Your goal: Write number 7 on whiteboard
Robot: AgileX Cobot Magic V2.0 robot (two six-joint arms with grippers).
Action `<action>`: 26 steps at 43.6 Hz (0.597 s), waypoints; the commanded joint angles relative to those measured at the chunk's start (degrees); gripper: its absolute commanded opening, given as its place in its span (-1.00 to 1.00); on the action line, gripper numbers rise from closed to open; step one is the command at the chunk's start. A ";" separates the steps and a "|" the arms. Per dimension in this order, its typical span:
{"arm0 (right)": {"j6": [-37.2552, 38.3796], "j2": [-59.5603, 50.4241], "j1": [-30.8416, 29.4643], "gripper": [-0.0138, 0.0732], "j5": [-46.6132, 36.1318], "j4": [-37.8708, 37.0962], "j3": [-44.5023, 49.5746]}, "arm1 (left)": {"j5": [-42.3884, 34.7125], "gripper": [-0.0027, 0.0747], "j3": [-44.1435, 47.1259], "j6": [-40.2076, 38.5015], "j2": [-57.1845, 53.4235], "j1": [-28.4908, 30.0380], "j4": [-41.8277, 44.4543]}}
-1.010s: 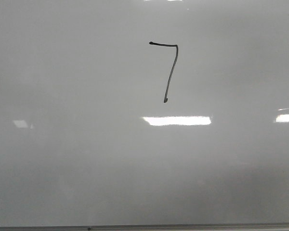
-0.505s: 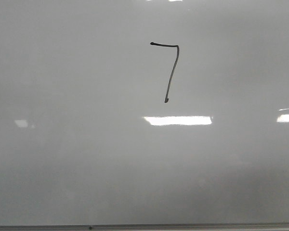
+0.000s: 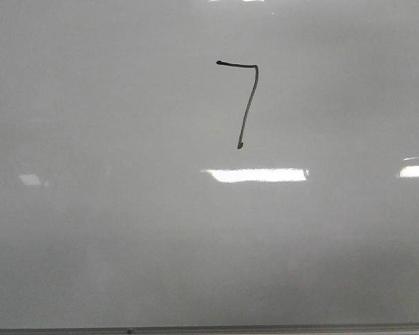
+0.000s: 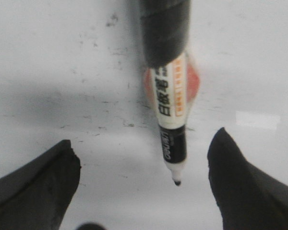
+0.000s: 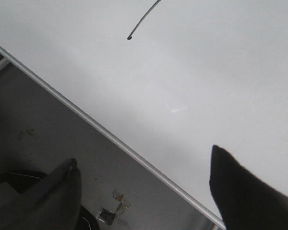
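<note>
With the 7 (image 3: 243, 101) complete on the whiteboard (image 3: 112, 230), both claws stood wide, the left claw (image 4: 144, 182) straddling an ungripped marker (image 4: 170, 115), tip exposed.

Front view: faces the whiteboard (image 3: 91, 244) square on, close enough that the board fills the frame; the number 7 (image 3: 246, 105) sits above centre, a metal edge strip (image 3: 265, 328) below it.

Left wrist view: looks steeply down past dark jaws at a scuffed pale surface, very near, along a marker (image 4: 170, 120).

Right wrist view: oblique, set back, off the board's edge strip (image 5: 110, 139); catches only the 7's tail (image 5: 141, 21). Board, strip and that tail are shared with the front view.
</note>
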 commanded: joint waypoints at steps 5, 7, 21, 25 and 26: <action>4.16 -3.32 -0.37 0.64 -2.06 -2.33 -1.70 | 13.31 0.48 -4.43 5.95 -14.09 -7.62 -2.43; 5.16 -4.18 -0.37 0.64 -1.45 -3.06 -1.70 | 16.41 0.48 -5.18 8.05 -17.53 -10.20 -4.30; 7.68 -10.87 -0.37 0.63 4.52 -4.04 -1.64 | 26.31 0.48 -5.31 12.80 -34.07 -24.52 -14.99; 8.30 -13.04 -0.37 0.63 6.79 -4.04 -1.64 | 29.03 0.48 -5.31 12.80 -36.85 -27.35 -15.49; 8.41 -13.66 -0.37 0.63 7.23 -4.04 -1.64 | 29.77 0.48 -5.31 12.80 -37.47 -28.03 -15.49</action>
